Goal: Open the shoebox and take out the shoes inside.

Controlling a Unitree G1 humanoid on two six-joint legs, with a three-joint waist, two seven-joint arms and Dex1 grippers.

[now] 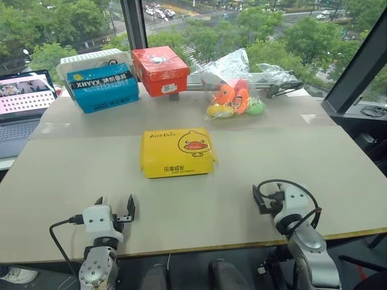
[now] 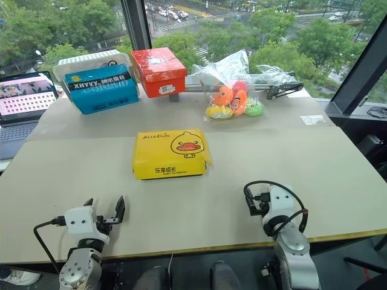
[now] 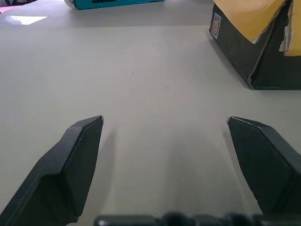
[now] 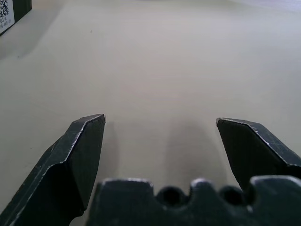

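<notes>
The shoebox (image 1: 177,152) lies flat in the middle of the table, its yellow lid with the duck face shut. One black corner of it shows in the left wrist view (image 3: 263,56). The shoes are hidden. My left gripper (image 1: 115,204) rests low over the table near the front edge, left of and short of the box. Its fingers (image 3: 80,146) stand wide apart with only bare table between them. My right gripper (image 1: 264,199) is at the front right, also short of the box. It is open and empty, as the right wrist view shows (image 4: 160,120).
Along the back stand a blue box (image 1: 103,87), a red-orange box (image 1: 160,69) and a clear bag of orange, yellow and green toys (image 1: 233,96). A laptop (image 1: 21,103) sits off the table's left side. The table's front edge (image 1: 211,248) runs just behind both grippers.
</notes>
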